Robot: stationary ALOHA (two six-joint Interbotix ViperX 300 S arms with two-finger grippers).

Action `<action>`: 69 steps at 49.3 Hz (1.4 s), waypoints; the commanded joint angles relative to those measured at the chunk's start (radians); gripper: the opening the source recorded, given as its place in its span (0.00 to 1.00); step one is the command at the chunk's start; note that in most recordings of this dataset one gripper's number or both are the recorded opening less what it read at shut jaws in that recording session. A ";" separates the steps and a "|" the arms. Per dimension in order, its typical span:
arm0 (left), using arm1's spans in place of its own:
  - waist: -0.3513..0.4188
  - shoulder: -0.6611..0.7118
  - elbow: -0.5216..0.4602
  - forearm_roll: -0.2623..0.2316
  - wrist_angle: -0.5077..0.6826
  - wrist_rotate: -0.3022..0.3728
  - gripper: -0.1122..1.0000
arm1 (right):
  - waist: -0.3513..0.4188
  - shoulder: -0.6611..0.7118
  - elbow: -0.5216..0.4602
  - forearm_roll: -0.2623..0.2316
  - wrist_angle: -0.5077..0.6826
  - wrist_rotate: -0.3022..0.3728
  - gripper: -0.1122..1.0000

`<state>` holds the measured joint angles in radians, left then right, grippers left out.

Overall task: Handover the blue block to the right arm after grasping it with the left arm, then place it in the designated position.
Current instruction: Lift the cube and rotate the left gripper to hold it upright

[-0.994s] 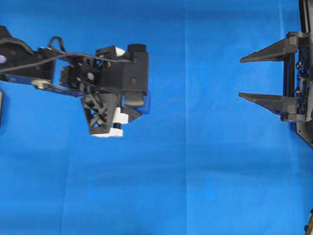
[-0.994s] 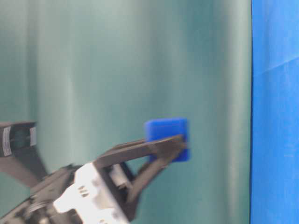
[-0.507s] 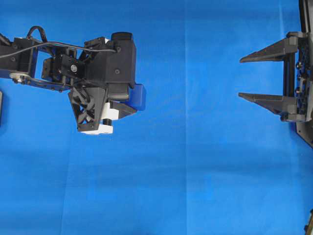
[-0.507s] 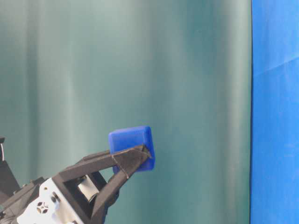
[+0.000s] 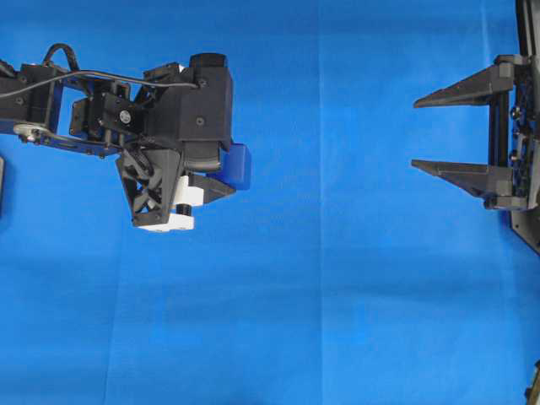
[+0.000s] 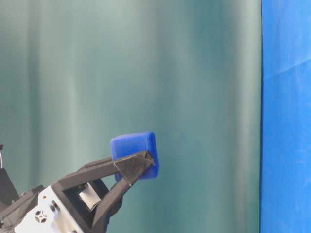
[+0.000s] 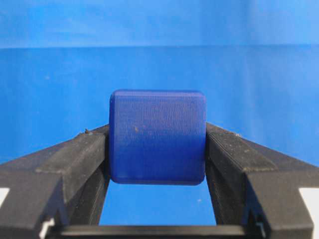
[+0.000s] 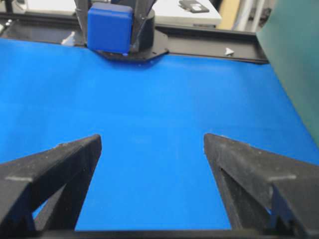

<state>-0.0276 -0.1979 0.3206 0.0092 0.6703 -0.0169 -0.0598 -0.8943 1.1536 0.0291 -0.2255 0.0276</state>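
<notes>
The blue block (image 7: 157, 137) is clamped between the two black fingers of my left gripper (image 7: 157, 142), which is shut on it. From overhead the block (image 5: 239, 166) peeks out beside the left gripper (image 5: 221, 173), raised above the blue cloth at left of centre. At table level the block (image 6: 134, 148) sits at the tips of the fingers (image 6: 133, 165). The right arm's gripper (image 5: 415, 133) waits open at the far right edge, fingers pointing left, nothing between them. From the right wrist, its gripper (image 8: 152, 142) faces the distant block (image 8: 109, 27).
Bright blue cloth (image 5: 337, 295) covers the whole table. A green curtain (image 6: 146, 73) hangs behind. Black frame rails (image 8: 209, 45) run along the far table edge. A wide stretch of cloth separates the two grippers.
The left gripper rose and swung a little left with the block during the first half second, then nearly stopped. The right gripper has not moved.
</notes>
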 commanded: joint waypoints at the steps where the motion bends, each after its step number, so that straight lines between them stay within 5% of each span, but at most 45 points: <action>1: -0.003 -0.071 -0.023 0.002 -0.005 0.002 0.54 | -0.002 0.002 -0.029 0.002 -0.005 0.000 0.98; 29: -0.003 -0.083 -0.003 0.002 -0.058 0.000 0.54 | -0.002 0.002 -0.029 0.002 -0.003 0.000 0.98; 61: -0.003 -0.259 0.347 0.000 -0.772 0.000 0.54 | -0.002 0.000 -0.031 -0.003 -0.006 -0.003 0.98; 69: -0.003 -0.261 0.382 0.000 -0.853 0.000 0.54 | -0.002 -0.002 -0.031 -0.005 -0.006 -0.003 0.98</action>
<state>-0.0276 -0.3866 0.7072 0.0092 -0.1473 -0.0169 -0.0598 -0.8958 1.1536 0.0276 -0.2255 0.0230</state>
